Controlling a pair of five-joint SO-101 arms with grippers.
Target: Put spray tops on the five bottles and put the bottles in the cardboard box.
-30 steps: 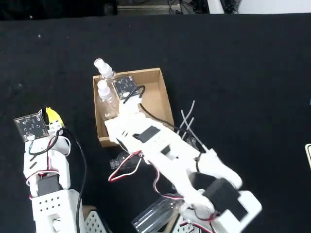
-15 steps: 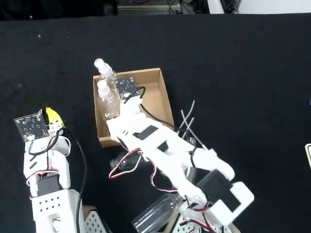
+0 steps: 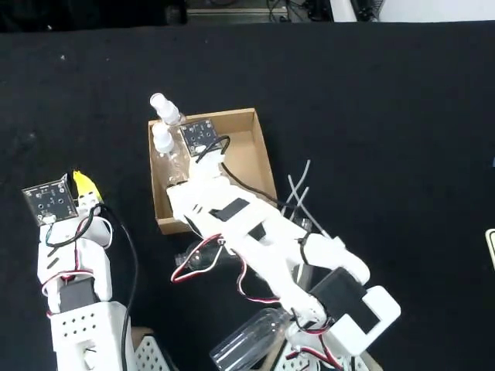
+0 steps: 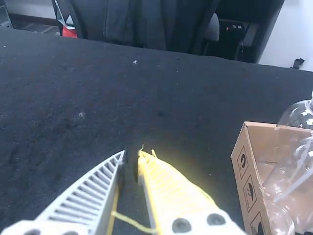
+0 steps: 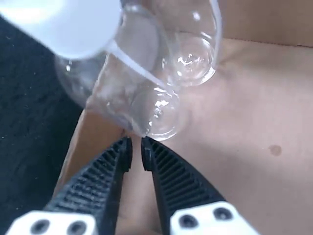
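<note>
Cardboard box (image 3: pixel 259 154) sits mid worktop (image 3: pixel 387 116), open side up. Two capped bottles stand along its left wall. The near bottle (image 3: pixel 172 158) is inside against the wall. The far bottle (image 3: pixel 168 116) is at the far left corner, and its white spray top (image 3: pixel 159 102) leans out past the box rim. The right half of the box floor is bare.

The right arm crosses the near wall into the box. Right tool (image 5: pixel 136 143) is low over the box floor, tips just short of a bottle's base. Its fingers are almost together with a thin slit between them, gripping nothing. Left tool (image 4: pixel 131 152) is out over the worktop left of the box, apart from its wall. Its grey and yellow fingers are nearly closed, with nothing in them.

Outside the box, a lying bottle (image 3: pixel 247 344) is on its side at the near edge by the right arm's base. A half-hidden bottle (image 3: pixel 192 259) sits under the right arm, just near of the box's near wall. Thin dip tubes (image 3: pixel 298 185) lie right of the box, close to its right wall. There is wide bare worktop beyond the box and off to the right.
</note>
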